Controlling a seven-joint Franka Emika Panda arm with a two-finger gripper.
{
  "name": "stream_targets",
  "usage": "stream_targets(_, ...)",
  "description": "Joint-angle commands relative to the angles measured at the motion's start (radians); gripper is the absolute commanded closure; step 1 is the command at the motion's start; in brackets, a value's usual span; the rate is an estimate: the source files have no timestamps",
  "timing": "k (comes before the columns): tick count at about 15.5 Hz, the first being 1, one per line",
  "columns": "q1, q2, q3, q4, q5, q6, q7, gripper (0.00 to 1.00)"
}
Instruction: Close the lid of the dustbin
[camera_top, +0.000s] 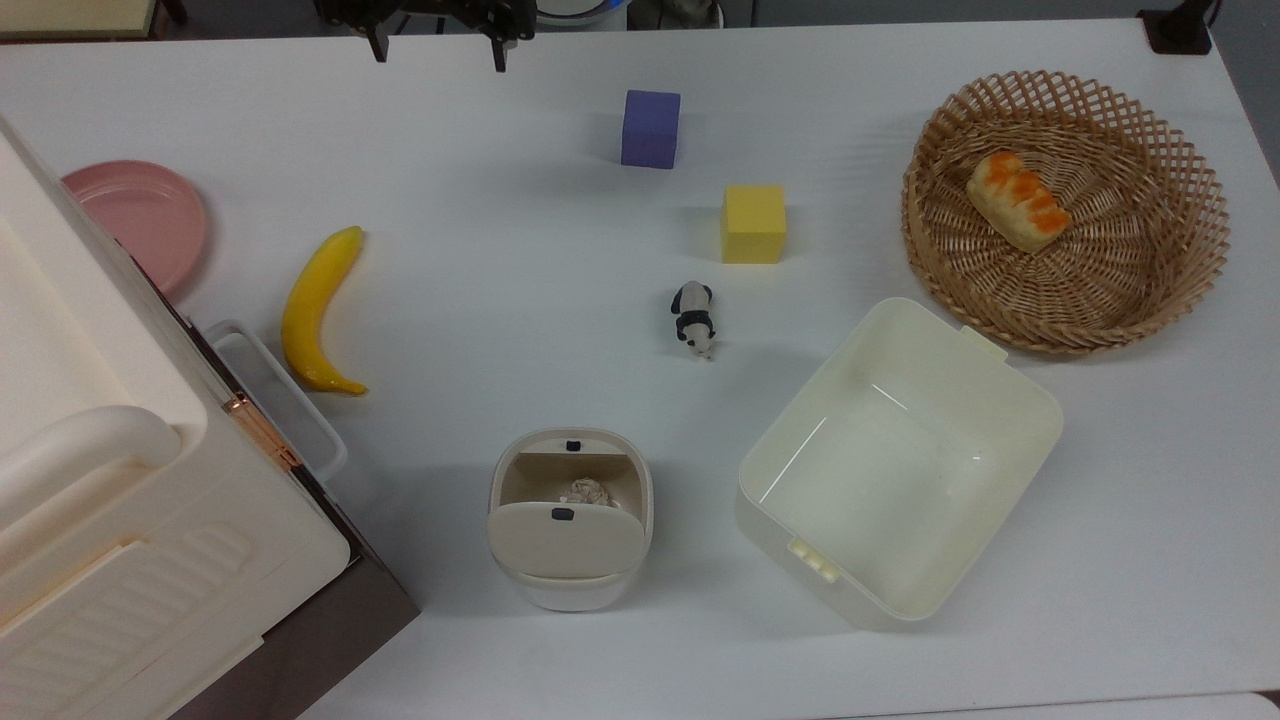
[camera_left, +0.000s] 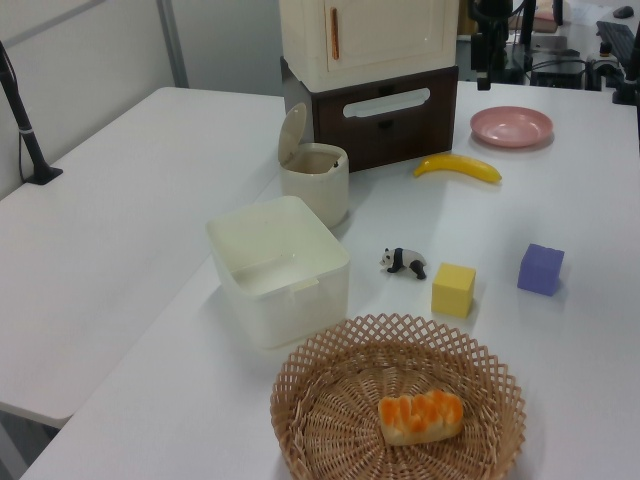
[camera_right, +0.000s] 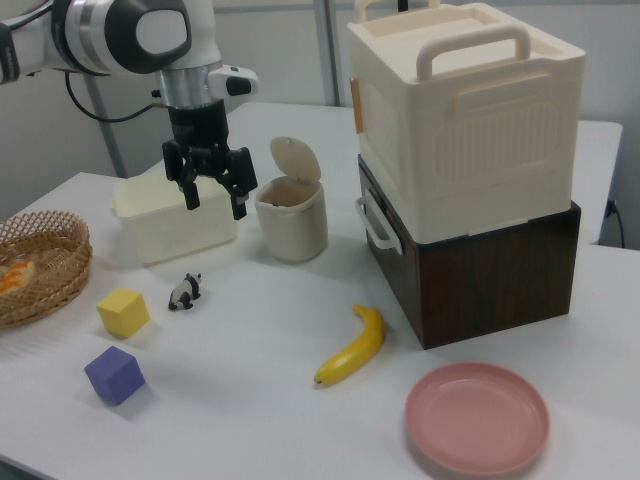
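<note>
Gripper: my gripper (camera_right: 212, 195) hangs in the upper left of the right view, fingers spread wide, nothing between them; at the top edge of the top view (camera_top: 436, 48).
Dustbin: the dustbin (camera_top: 570, 520) stands on the white surface (camera_top: 500, 250), lower centre of the top view, well apart from my gripper.
Lid: the lid (camera_right: 296, 158) is raised, tilted back over the rim.
Inside: a crumpled pale scrap (camera_top: 588, 492) lies in the bin.
Neighbours: cream tub (camera_top: 895, 460) to the top view's right; banana (camera_top: 318, 308) to the upper left.
</note>
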Motion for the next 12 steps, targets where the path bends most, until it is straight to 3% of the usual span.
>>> stream_targets(1, 0.009, 0.002, 0.003, -0.006, -0.018, 0.025, 0.012, 0.00)
stream_targets(12, 0.033, 0.015, 0.003, -0.009, -0.016, 0.031, 0.015, 0.00)
